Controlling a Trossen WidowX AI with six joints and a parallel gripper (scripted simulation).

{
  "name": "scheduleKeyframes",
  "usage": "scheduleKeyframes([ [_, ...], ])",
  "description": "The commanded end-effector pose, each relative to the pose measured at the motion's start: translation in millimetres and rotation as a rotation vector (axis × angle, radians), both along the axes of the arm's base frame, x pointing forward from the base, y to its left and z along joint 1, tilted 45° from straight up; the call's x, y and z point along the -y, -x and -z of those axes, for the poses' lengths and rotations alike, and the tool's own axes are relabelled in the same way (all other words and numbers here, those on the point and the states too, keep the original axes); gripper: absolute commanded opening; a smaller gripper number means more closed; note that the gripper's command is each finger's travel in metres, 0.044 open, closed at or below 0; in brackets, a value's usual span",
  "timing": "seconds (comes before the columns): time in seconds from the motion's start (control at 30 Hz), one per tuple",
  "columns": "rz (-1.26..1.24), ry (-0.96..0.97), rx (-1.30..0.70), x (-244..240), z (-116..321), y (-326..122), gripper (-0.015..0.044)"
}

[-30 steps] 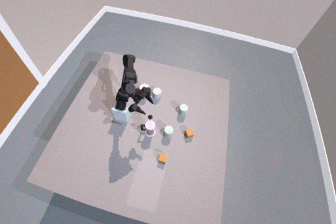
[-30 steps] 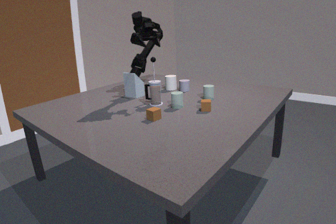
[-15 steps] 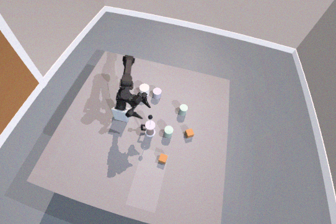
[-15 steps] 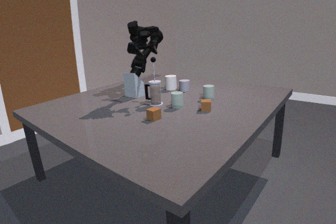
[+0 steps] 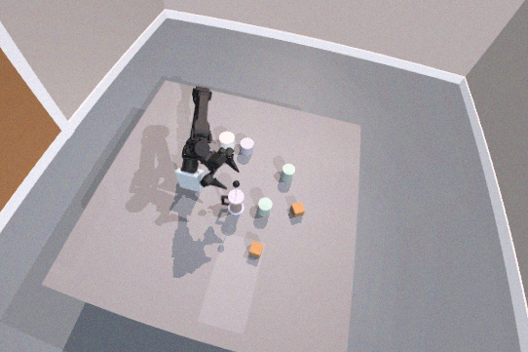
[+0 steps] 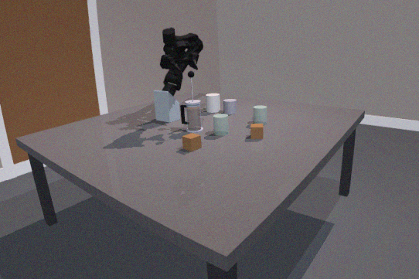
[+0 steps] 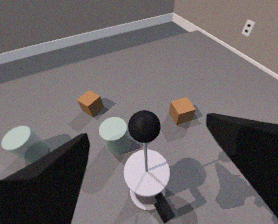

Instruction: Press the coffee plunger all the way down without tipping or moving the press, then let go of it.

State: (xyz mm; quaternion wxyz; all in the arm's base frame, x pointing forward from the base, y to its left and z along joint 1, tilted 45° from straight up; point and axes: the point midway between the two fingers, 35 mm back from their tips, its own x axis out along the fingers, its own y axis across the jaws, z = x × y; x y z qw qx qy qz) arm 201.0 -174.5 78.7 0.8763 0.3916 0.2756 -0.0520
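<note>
high top view faces down, exterior looks across from table's six o'clock; close wrist view shares cubes (image 5: 255,250) (image 6: 192,142) (image 7: 182,110).

i see the plunger knob (image 5: 236,183) (image 6: 191,74) (image 7: 144,126) in plain black, its rod (image 6: 192,90) (image 7: 145,156) pale grey; lid (image 5: 236,196) (image 6: 192,102) (image 7: 146,172), pinkish white; press handle (image 5: 224,200) (image 6: 183,114) (image 7: 164,208), black; arm (image 5: 201,114) (image 6: 172,79) and gripper (image 5: 233,176) (image 6: 182,65) (image 7: 148,129), black throughout; block under the arm (image 5: 189,180) (image 6: 166,107), pale blue; two short cylinders, mint green; another, lavender (image 5: 246,145) (image 6: 229,106); the last, white (image 5: 227,139) (image 6: 212,103); two cubes, unpatterned orange; tabletop (image 5: 141,246) (image 6: 240,179), greyish mauve; door-like panel (image 5: 21,124) (image 6: 46,40), orange-brown; skirting (image 5: 312,44) (image 6: 390,123) (image 7: 90,43), whitish
</note>
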Motion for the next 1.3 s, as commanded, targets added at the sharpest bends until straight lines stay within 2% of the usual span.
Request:
scheduleKeyframes([
  [0.0,0.003,-0.013,-0.008,-3,7,-5,0.0440],
  [0.47,0.004,-0.014,-0.001,-7,15,-22,0.0440],
  [0.87,0.004,-0.014,-0.001,-7,15,-22,0.0125],
  [1.27,0.004,-0.014,-0.001,-8,16,-22,0.0115],
])
